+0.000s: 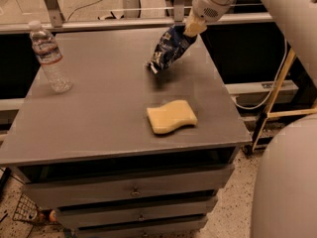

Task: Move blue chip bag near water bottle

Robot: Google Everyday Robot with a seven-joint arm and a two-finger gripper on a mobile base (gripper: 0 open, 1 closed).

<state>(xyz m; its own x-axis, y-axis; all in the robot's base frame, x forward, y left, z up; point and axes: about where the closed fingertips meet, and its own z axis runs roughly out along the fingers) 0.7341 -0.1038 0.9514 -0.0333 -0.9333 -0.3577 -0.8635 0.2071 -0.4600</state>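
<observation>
The blue chip bag (167, 48) hangs tilted from my gripper (192, 29), which is shut on its upper end. The bag is lifted off the grey table (109, 108), over the far right part of the top, with its shadow beneath. The water bottle (49, 57) stands upright at the table's far left, a good way left of the bag. My arm comes in from the upper right.
A pale yellow wavy sponge (171, 116) lies on the table's right front part, below the bag. The table has drawers below. A metal rail runs behind the table. My white body fills the lower right.
</observation>
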